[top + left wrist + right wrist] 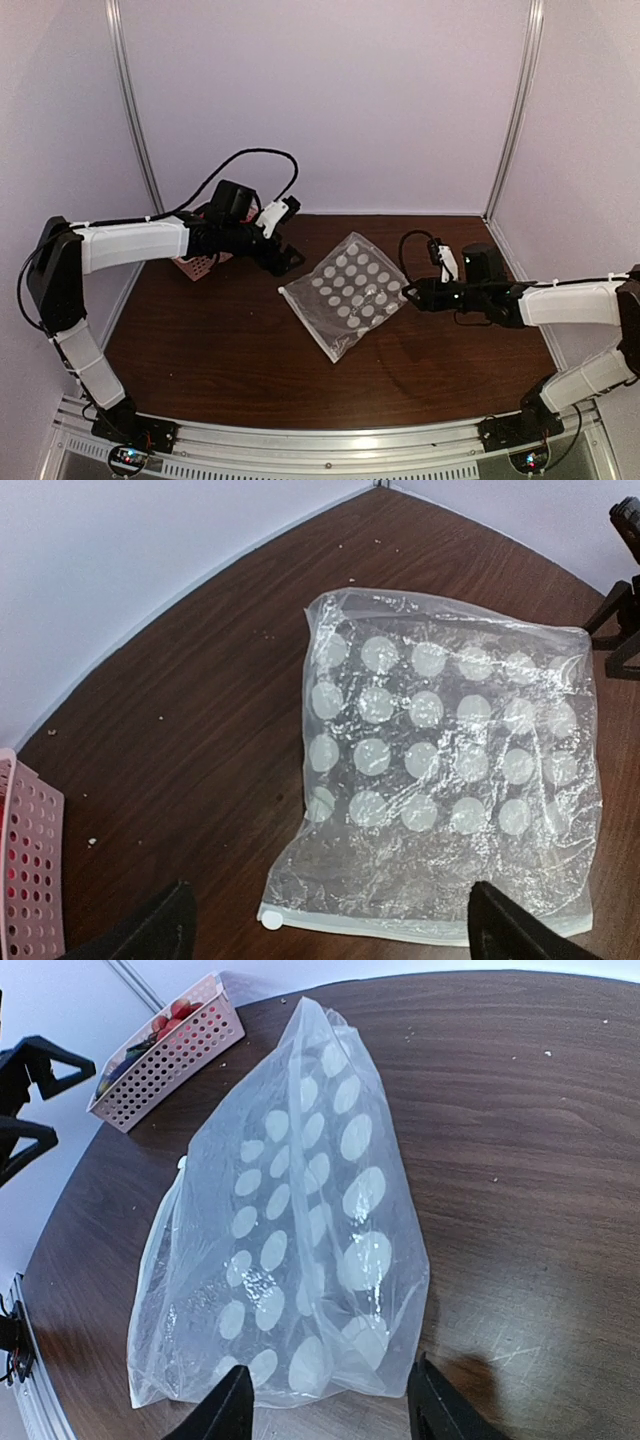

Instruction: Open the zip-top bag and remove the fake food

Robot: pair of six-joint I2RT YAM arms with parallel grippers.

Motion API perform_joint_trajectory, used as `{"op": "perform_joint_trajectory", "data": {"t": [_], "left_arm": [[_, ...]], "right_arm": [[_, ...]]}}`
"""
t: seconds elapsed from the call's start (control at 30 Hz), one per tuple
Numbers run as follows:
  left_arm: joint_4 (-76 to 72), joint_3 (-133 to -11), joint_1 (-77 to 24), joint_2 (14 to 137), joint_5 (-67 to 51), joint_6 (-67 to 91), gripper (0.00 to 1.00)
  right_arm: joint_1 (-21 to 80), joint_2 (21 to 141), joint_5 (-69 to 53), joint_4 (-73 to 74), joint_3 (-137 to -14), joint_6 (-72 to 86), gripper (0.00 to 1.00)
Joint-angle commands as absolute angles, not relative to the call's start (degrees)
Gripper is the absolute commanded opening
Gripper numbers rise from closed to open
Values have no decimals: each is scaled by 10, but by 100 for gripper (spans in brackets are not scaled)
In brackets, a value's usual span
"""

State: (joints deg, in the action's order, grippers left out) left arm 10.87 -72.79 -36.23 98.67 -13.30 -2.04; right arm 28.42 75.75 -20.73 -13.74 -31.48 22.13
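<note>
Holding nothing in the left gripper (330,905), wide open, or in the right gripper (330,1405), half open. Flat on the bench (200,710) between both: the zip-top bag (450,750). Looks thin, light, crinkly and slippery. Best to pinch the white zip strip (420,926), just in front of the left gripper.

A clear, crinkly plastic bag (345,292) printed with rows of white dots lies on a dark wooden table (220,350), near its middle and turned cornerwise in the top view; its plastic is creased and slightly puffed; a white zip strip (420,927) runs along one edge, with a small white slider (270,918) at one end. The fake food (168,1018) shows as small red and dark pieces heaped in a pink perforated basket (190,1050), well apart from the bag.
</note>
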Motion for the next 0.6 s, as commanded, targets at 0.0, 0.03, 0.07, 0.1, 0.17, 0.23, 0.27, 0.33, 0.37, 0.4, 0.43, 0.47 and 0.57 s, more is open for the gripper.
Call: {"op": "perform_joint_trajectory", "data": {"t": [0.0,0.03,0.07,0.1,0.17,0.23,0.27,0.33,0.37,0.4,0.43,0.47,0.57], "left_arm": [[19,-690,-370,966,-163,58,98],[9,-685,-378,968,-162,58,98],[4,-682,-387,973,-157,57,98],[3,-684,-397,981,-148,57,97],[7,-698,-413,1006,-139,57,98],[5,-710,-431,1029,-134,61,98],[3,-718,-440,1038,-131,62,98],[3,-731,-458,1064,-119,65,98],[3,-739,-465,1077,-117,66,98],[3,-745,-473,1090,-114,67,98],[3,-750,-476,1101,-112,71,98],[3,-752,-477,1112,-113,74,98],[-16,-736,-477,1127,-120,84,98]], "right_arm": [[266,728,-210,-108,-331,210,56],[266,720,-205,-100,-336,207,57],[266,718,-199,-94,-342,205,61],[265,715,-187,-86,-349,205,65],[266,717,-184,-84,-363,208,68],[267,730,-203,-104,-373,223,68],[268,742,-216,-118,-378,233,67],[273,774,-238,-145,-390,253,65],[278,790,-248,-156,-395,256,64],[282,806,-252,-167,-400,261,64],[286,821,-257,-175,-405,266,64],[289,838,-265,-185,-408,269,63],[293,885,-279,-212,-412,277,62]]}}
